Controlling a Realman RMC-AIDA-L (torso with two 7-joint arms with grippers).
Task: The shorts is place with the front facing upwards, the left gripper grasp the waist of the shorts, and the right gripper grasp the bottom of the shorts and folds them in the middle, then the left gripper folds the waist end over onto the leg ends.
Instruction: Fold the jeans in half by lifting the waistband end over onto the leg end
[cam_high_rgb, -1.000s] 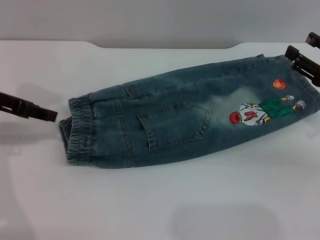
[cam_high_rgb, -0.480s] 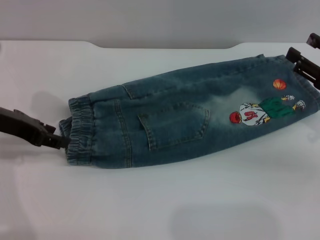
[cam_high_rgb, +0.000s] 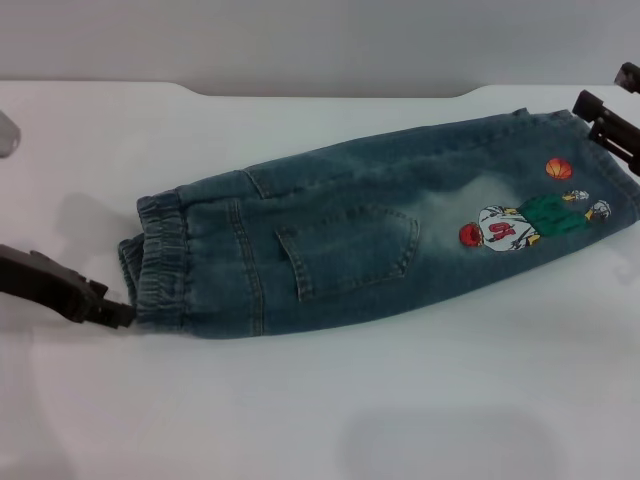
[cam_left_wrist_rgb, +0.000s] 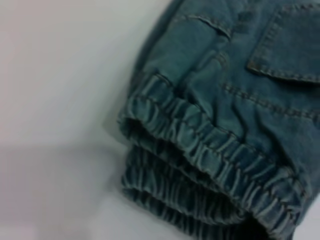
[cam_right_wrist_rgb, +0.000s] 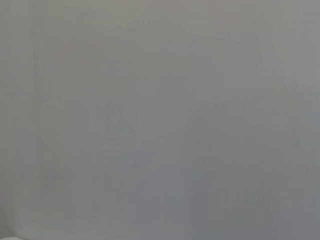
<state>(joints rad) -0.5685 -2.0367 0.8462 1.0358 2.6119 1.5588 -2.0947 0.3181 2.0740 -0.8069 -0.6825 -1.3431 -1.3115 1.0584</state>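
The shorts (cam_high_rgb: 350, 240) lie flat on the white table (cam_high_rgb: 300, 400), folded lengthwise, with the patch pocket and the embroidered figure (cam_high_rgb: 520, 222) facing up. The waist (cam_high_rgb: 160, 265) is the puckered end on the left, and it fills the left wrist view (cam_left_wrist_rgb: 200, 165) in stacked layers. My left gripper (cam_high_rgb: 122, 316) is low on the table with its tip at the near corner of the waist. The bottom (cam_high_rgb: 628, 195) runs to the picture's right edge. My right gripper (cam_high_rgb: 605, 90) hovers at the far corner of that end, its two fingers apart and holding nothing.
The table's far edge (cam_high_rgb: 330, 92) meets a grey wall behind the shorts. Bare white table lies in front of the shorts and to their left. The right wrist view shows only a plain grey surface.
My left gripper has moved down and to the right, from well clear of the shorts to the near corner of the waist. The right gripper has stayed in place.
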